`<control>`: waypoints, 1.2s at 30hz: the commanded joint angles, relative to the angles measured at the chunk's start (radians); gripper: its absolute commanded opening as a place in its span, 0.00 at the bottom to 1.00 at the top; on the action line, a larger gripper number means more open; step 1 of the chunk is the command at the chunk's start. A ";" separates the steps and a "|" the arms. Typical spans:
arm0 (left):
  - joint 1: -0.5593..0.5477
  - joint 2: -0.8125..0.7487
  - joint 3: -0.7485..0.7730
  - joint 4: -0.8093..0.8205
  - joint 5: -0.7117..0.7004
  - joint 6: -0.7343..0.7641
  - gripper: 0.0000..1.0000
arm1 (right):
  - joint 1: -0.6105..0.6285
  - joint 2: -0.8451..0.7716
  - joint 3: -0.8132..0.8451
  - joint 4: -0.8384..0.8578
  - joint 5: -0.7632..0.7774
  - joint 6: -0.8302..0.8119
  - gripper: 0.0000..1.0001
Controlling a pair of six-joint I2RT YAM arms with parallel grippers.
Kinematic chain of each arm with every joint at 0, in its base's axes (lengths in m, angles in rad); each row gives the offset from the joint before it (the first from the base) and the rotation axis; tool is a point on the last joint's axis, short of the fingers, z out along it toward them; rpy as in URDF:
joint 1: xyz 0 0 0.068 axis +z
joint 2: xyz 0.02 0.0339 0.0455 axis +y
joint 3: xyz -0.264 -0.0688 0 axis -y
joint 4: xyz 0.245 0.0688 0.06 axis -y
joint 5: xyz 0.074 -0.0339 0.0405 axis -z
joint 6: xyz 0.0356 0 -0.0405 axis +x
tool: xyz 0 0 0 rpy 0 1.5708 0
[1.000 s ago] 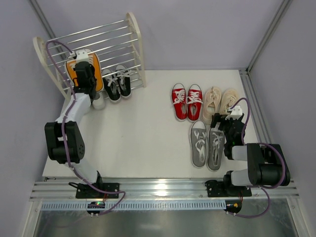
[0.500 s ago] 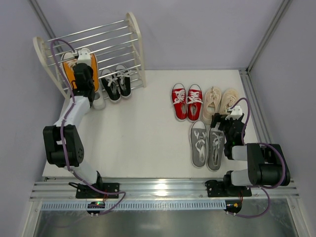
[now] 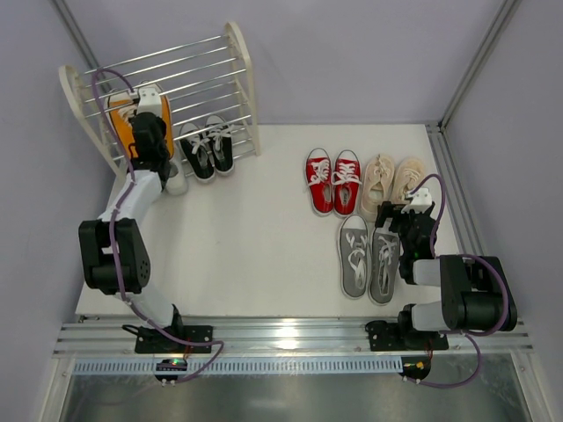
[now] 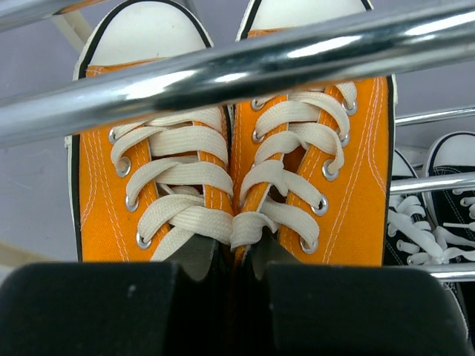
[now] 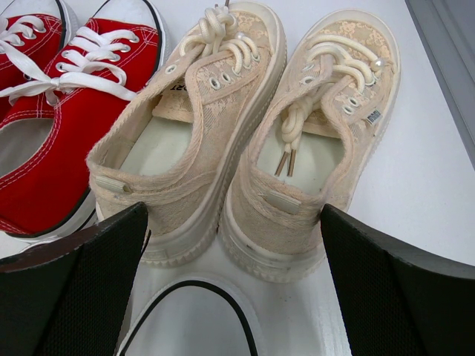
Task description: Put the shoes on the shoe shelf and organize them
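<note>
Pinching orange pair [image 4: 230, 185] at inner collars, left gripper [image 4: 237, 261] clamped; wrist view only, arm [image 3: 132, 198] hides grip overhead. Right gripper [image 5: 234, 222] jaws wide apart above beige pair [image 5: 200, 111], holding nothing.

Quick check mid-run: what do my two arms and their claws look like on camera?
The left arm and right arm match: black joint housings, white links, a purple cable looped along each. The left claw and right claw have broad matte-black fingers.
</note>
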 commanded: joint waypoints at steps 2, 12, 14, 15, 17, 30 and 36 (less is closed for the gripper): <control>-0.003 0.016 0.123 0.196 0.001 -0.060 0.00 | 0.001 -0.014 0.018 0.084 -0.004 0.008 0.97; -0.020 0.156 0.267 0.151 -0.013 -0.151 0.00 | 0.001 -0.014 0.018 0.086 -0.002 0.008 0.97; -0.051 0.188 0.281 0.183 -0.028 -0.148 0.00 | 0.001 -0.012 0.018 0.087 -0.002 0.008 0.97; -0.052 0.199 0.292 0.203 -0.052 -0.149 0.00 | 0.002 -0.014 0.018 0.086 -0.002 0.008 0.97; -0.055 0.231 0.316 0.211 -0.079 -0.145 0.00 | 0.001 -0.014 0.016 0.087 -0.004 0.008 0.97; -0.054 0.325 0.413 0.114 -0.215 -0.109 0.17 | 0.002 -0.014 0.018 0.086 -0.002 0.008 0.97; -0.054 0.289 0.381 0.053 -0.215 -0.135 0.67 | 0.002 -0.014 0.018 0.086 -0.002 0.008 0.97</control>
